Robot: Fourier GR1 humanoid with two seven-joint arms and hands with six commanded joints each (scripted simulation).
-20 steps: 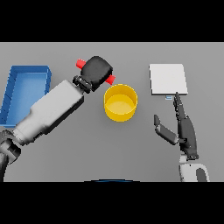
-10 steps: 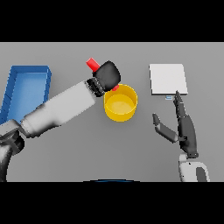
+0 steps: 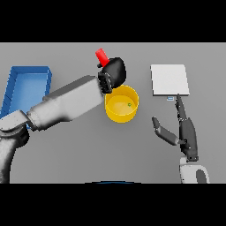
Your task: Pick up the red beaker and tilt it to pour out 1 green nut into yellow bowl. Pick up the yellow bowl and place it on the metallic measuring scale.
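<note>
My left hand [image 3: 114, 73] is shut on the red beaker [image 3: 102, 57], which it holds tilted above the far left rim of the yellow bowl [image 3: 119, 114]; only the beaker's upper end shows past the hand. A small green nut [image 3: 129, 104] lies inside the bowl. The metallic measuring scale [image 3: 169, 79], a pale square plate, sits to the right of the bowl. My right hand [image 3: 184, 132] rests open below the scale, fingers straight and pointing toward it, thumb spread left.
A blue tray [image 3: 13, 86] stands at the left edge of the grey table, behind my left forearm.
My left hand has carried the red beaker rightward and over the bowl's rim, tilting it. A green nut now lies in the bowl. The right hand has not moved.
</note>
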